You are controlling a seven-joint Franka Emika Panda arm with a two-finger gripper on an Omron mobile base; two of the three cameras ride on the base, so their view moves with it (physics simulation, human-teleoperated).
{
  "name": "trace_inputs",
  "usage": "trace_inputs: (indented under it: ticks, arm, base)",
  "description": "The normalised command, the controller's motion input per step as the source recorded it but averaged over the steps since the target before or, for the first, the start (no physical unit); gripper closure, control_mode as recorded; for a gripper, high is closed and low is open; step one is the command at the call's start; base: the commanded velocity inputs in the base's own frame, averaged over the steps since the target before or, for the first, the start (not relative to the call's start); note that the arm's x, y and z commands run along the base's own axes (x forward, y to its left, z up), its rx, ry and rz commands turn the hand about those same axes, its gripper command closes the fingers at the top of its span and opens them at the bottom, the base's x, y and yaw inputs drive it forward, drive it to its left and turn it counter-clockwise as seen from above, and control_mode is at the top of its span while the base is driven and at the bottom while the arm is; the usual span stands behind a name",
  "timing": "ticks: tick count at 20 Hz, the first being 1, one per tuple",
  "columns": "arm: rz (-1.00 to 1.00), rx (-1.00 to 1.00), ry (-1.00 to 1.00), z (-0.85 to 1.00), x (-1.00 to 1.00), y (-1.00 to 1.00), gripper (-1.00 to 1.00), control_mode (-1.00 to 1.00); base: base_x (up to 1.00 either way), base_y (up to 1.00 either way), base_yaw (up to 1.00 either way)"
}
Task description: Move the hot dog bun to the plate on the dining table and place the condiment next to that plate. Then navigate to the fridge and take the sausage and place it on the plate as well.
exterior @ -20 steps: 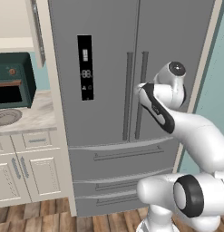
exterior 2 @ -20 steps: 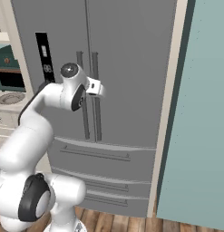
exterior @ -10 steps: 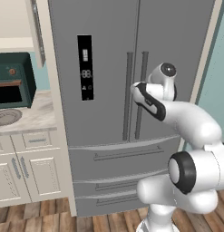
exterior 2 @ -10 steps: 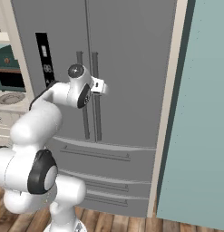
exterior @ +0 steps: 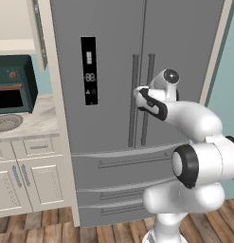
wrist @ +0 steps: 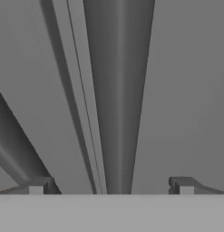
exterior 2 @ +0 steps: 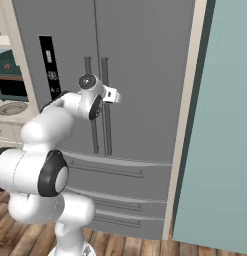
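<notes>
- Since the earlier pictures my arm has stretched further forward, carrying my gripper a little further left and closer to the fridge handles.
- My jaws stand wide apart with nothing between them; in the hand view the two dark fingertips sit at the lower left and lower right of the frame.
- Between those tips, running up the middle of the hand view, is the right door handle, with the seam between the doors just to its left.
- A second bar, the left door handle, slants across the lower left of that view.
- In the left base view my hand sits at the centre of the frame, just in front of the two vertical handles; whether it touches either one I cannot tell.
- In the right base view my wrist is at the upper middle left, over the same pair of handles.
- Both fridge doors are closed, as are the drawers below them; the sausage is not visible to me.
- At the upper middle left of the left base view is the dark dispenser panel on the left door.
- At the left edge of that view a counter carries a green oven and a round plate, above white cabinets.
- A teal wall fills the right side of the right base view.
</notes>
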Motion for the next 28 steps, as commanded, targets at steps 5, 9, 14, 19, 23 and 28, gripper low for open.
trace_inputs:
  ticks: [5,9,14,19,23,28]
  arm:
    - [0.00,0.00,-0.04,-0.09,0.36,0.00,-1.00,-1.00]
    - [0.00,0.00,-0.02,-0.12,0.35,0.00,-1.00,-1.00]
    - [0.00,0.00,0.00,-0.11,0.40,0.00,-1.00,-1.00]
    - [0.00,0.00,0.00,-0.10,0.41,0.00,1.00,-1.00]
    - [0.00,0.00,0.06,-0.12,0.16,0.00,1.00,-1.00]
    - [0.00,-0.01,0.03,-0.06,0.01,0.00,1.00,-1.00]
  base:
    - [0.00,0.00,0.00]
    - [0.00,0.00,0.00]
    - [0.00,0.00,0.00]
    - [0.00,0.00,0.00]
    - [0.00,0.00,0.00]
    - [0.00,0.00,0.00]
